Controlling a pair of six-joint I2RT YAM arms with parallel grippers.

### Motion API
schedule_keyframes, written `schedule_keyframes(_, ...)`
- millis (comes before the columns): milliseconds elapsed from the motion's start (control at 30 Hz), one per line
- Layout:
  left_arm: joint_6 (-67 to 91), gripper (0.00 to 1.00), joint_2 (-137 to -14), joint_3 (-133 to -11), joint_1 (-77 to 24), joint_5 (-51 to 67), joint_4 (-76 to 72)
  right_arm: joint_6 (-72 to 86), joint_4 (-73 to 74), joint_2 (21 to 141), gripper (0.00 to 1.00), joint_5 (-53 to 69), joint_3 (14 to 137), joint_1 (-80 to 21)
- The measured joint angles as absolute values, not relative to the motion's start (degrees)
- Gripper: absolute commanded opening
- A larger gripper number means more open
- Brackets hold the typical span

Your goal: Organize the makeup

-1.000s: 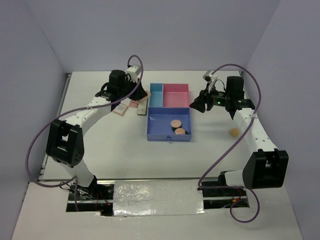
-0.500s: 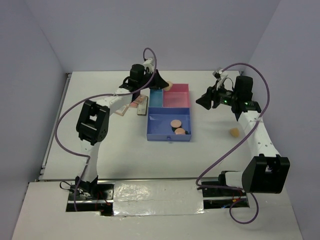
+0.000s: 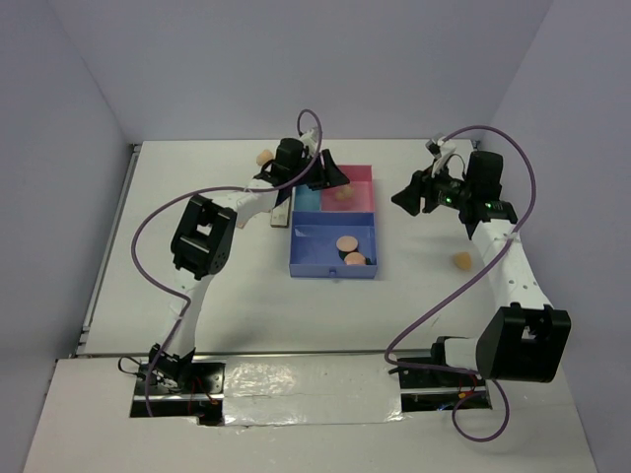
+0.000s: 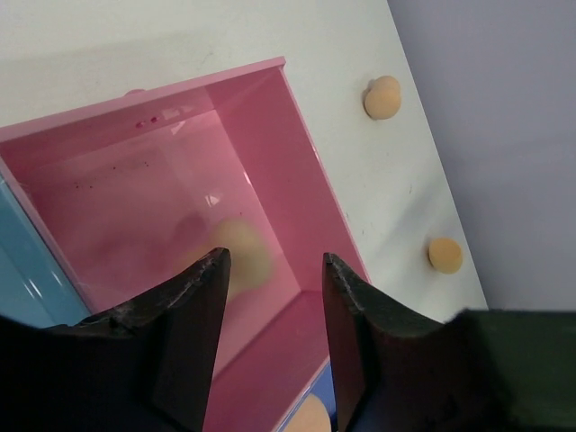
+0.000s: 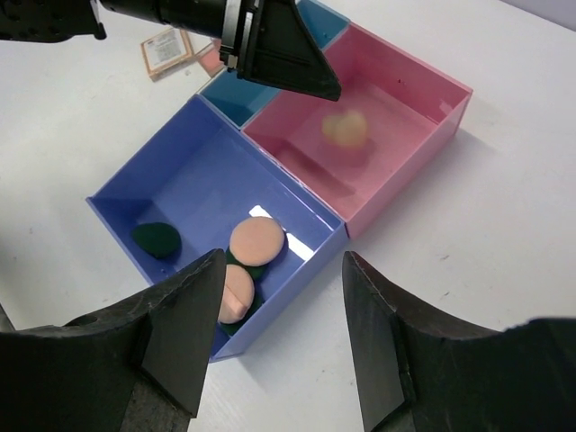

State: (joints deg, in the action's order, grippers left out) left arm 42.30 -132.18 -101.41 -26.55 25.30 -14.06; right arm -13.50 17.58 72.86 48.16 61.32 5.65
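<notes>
Our left arm [image 3: 246, 197] has swung from the two palettes [image 5: 166, 49] to the tray's [image 3: 333, 273] pink compartment [image 3: 361, 187] at 1 o'clock, left jaws released above one peach sponge [image 4: 243, 256], while we count two puffs [image 3: 346, 242] in the blue compartment [image 3: 311, 246] at 6 o'clock, three loose sponges [image 3: 261, 156] on the tabletop [image 3: 237, 296] at 11 and 4 o'clock and beneath our right arm, and right jaws released, grasping nothing.
</notes>
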Motion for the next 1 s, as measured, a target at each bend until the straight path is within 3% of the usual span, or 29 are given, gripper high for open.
schedule_keyframes(133,42.3,0.64,-132.2,-102.0,-26.9,24.7,-14.0,-13.5,17.7,72.8,0.64,47.2,61.3,5.9)
schedule_keyframes(433,42.0,0.59,-131.5,-102.1,-27.0,24.7,-13.1,-14.4,19.1,72.7,0.65,45.1,61.3,6.2)
schedule_keyframes(533,40.9,0.51,-129.7,-102.1,-27.0,24.8,-12.5,-14.4,19.4,72.4,0.66,44.7,61.3,6.3)
schedule_keyframes(667,38.8,0.25,-125.0,-101.3,-27.0,24.8,-11.5,-14.9,20.2,72.1,0.72,43.9,61.3,6.3)
schedule_keyframes(733,36.6,0.15,-121.4,-99.6,-26.7,24.4,-10.8,-15.1,20.8,72.1,0.85,43.0,61.3,6.3)
schedule_keyframes(767,35.7,0.12,-119.4,-98.5,-26.6,24.2,-10.1,-15.2,20.9,72.1,0.99,42.2,61.3,6.3)
schedule_keyframes(833,33.4,0.06,-114.8,-95.8,-26.1,23.6,-9.2,-15.6,21.1,72.1,1.0,40.4,61.3,6.3)
schedule_keyframes(900,31.7,0.05,-110.4,-92.6,-25.1,23.3,-8.8,-15.9,21.0,72.1,0.99,37.8,61.3,6.3)
schedule_keyframes(1000,29.9,0.2,-102.6,-85.3,-21.7,23.2,-8.8,-16.6,21.9,72.6,0.99,34.6,61.5,6.4)
